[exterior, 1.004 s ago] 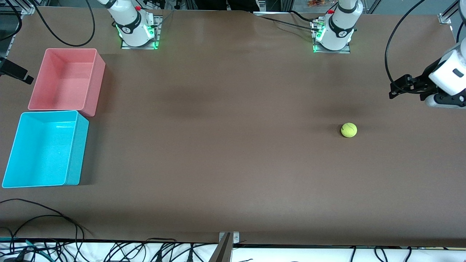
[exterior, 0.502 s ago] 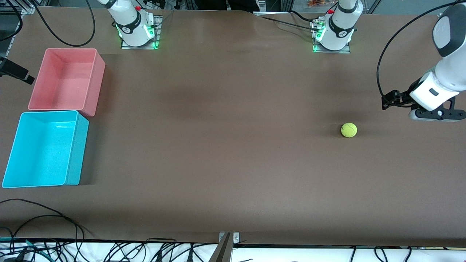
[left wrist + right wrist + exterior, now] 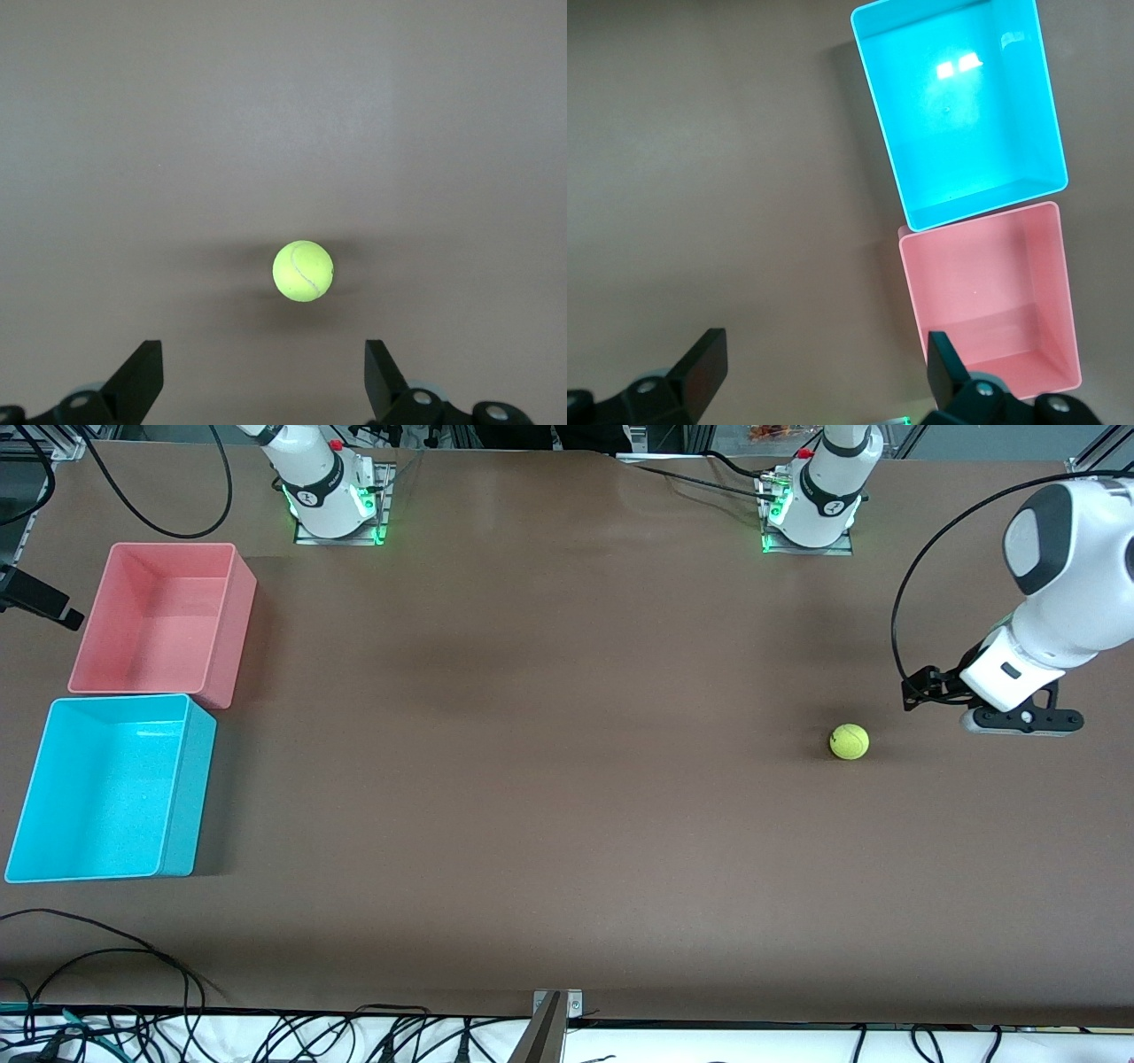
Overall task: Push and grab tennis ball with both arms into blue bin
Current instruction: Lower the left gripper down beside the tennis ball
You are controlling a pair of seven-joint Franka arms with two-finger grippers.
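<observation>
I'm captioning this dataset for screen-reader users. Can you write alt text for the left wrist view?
A yellow-green tennis ball sits alone on the brown table, framed between the open fingers of the left gripper, which has not reached it. Nothing else is in sight.

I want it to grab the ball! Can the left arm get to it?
Probably yes. The left gripper has its fingers open, the ball sits on bare table ahead, untouched, nothing between.
</observation>
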